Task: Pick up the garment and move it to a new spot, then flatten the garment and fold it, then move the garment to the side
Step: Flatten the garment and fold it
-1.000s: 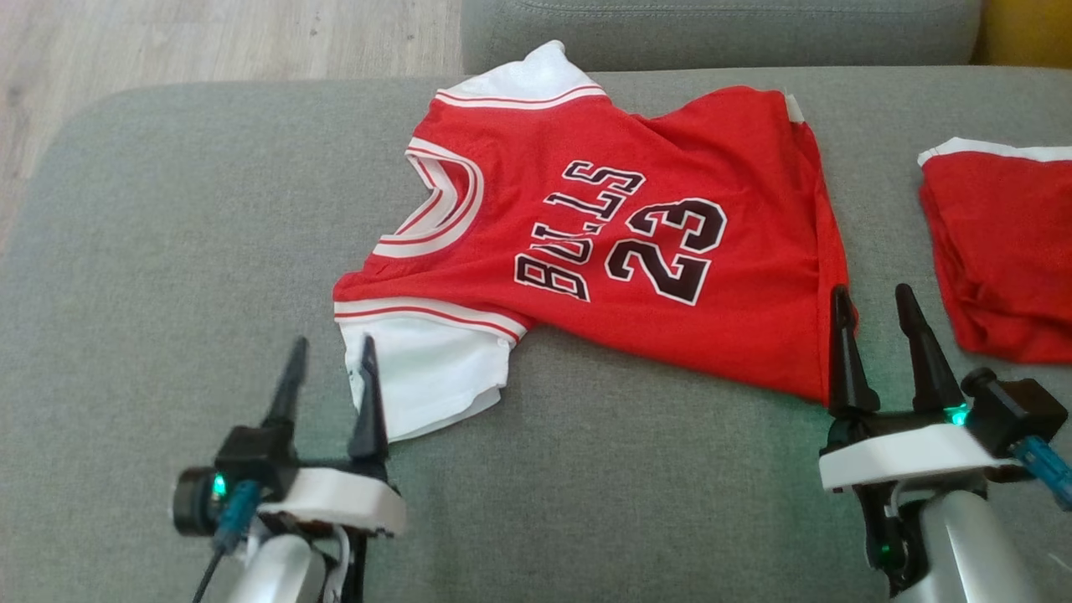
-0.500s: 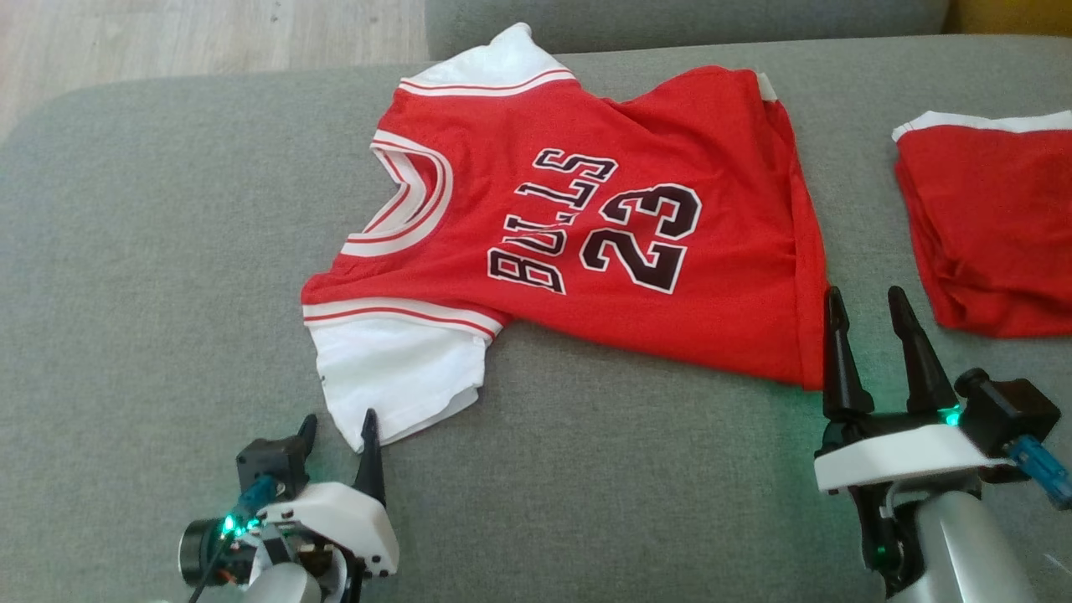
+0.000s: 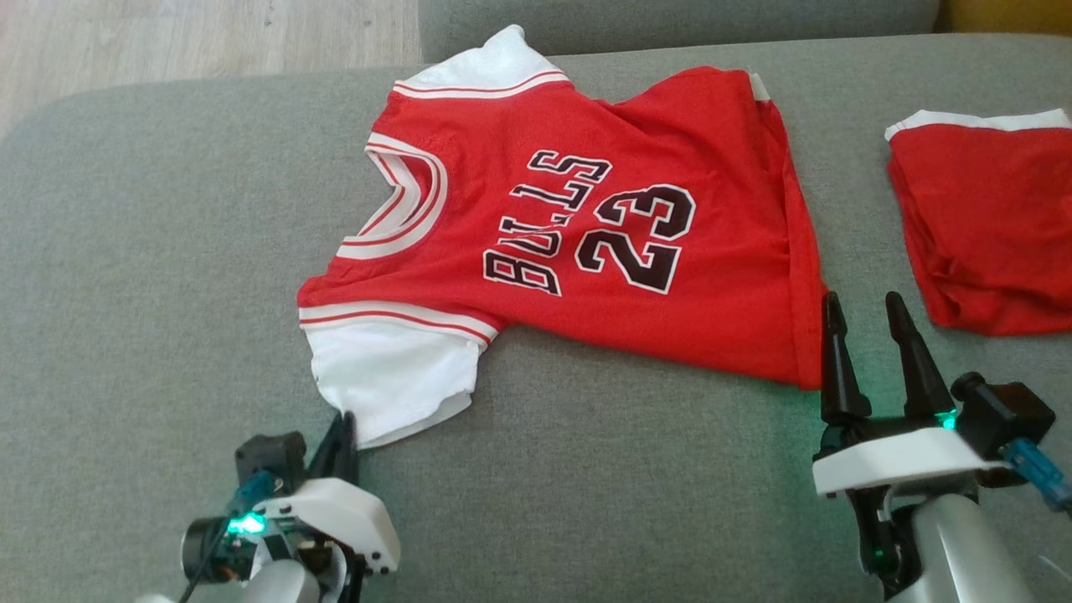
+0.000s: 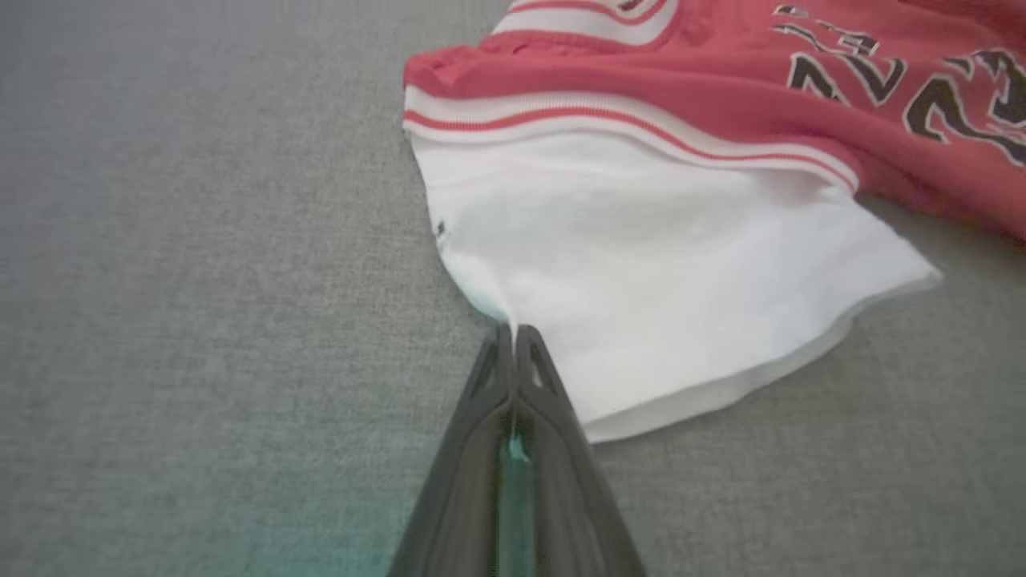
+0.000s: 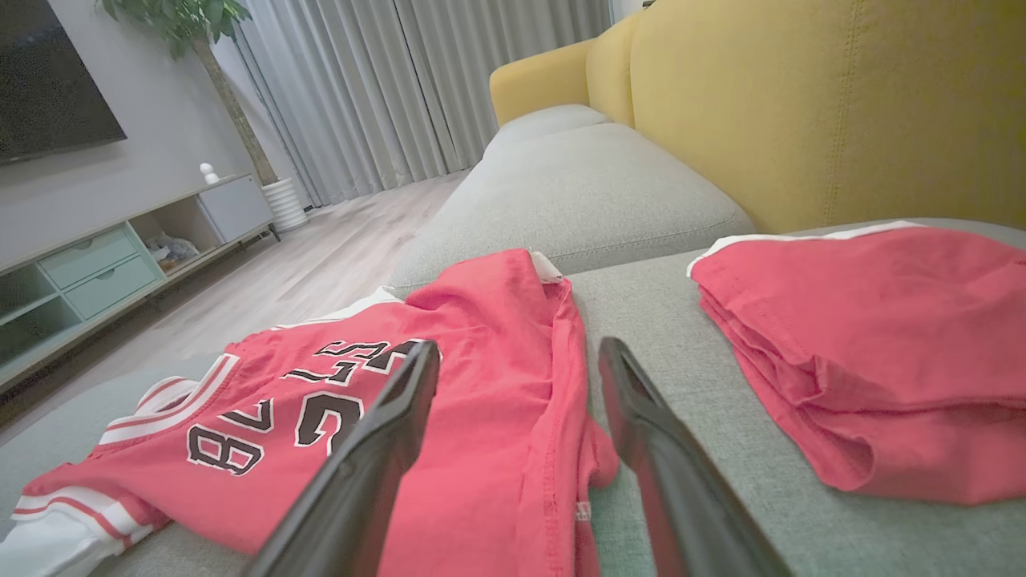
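Red jersey (image 3: pixel 712 276) lies spread on grey sofa cushion (image 3: pixel 167 251), ahead of both arms. Fingers of left end effector (image 3: pixel 342 425) closed together, tips pinching near edge of white sleeve (image 3: pixel 394 377). Fingers of right end effector (image 3: pixel 861 306) apart, holding nothing; hem corner just beside its left fingertip. Folded red garment (image 3: pixel 988 226) lies ahead-right of it.
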{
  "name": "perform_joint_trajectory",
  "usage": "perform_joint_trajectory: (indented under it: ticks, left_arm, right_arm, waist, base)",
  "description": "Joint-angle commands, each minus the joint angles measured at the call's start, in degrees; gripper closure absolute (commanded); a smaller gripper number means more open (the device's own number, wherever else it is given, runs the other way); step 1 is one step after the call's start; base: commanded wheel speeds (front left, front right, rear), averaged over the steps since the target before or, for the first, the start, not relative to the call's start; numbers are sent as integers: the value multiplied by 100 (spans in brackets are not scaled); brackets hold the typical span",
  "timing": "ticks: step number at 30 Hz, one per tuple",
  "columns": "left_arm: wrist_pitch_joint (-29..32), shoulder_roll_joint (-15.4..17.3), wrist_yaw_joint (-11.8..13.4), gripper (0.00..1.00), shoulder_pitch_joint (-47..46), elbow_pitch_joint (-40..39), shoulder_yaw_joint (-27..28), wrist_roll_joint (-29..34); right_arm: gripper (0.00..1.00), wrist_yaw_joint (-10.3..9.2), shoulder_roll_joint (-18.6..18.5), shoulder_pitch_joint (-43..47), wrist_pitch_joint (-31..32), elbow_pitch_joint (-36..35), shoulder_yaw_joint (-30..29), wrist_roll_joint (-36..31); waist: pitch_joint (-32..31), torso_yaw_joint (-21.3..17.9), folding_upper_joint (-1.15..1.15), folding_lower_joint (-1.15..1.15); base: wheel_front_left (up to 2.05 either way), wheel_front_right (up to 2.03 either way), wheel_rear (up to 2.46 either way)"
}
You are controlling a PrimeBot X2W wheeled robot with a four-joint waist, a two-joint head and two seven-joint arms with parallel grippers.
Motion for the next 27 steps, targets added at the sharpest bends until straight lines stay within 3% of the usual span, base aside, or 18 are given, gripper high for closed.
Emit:
perform_joint_trajectory:
  ticks: [1, 12, 27]
  left_arm:
    - [-174, 123, -11, 100, -164, -219, 217, -21]
    - [-1732, 126, 47, 100, -348, -1242, 676, 94]
    - [-1924, -162, 2, 100, -229, -2398, 1268, 553]
  right_arm:
    - [0, 39, -32, -164, -52, -119, 158, 36]
    - [0, 39, -32, 86, 103, 191, 215, -35]
    - [0, 39, -32, 222, 824, 610, 956, -268]
  waist:
    - [-12, 4, 0, 0]
    - [-136, 13, 0, 0]
    - [-60, 46, 0, 0]
  base:
    - [0, 0, 0]
    - [0, 0, 0]
    - [0, 0, 0]
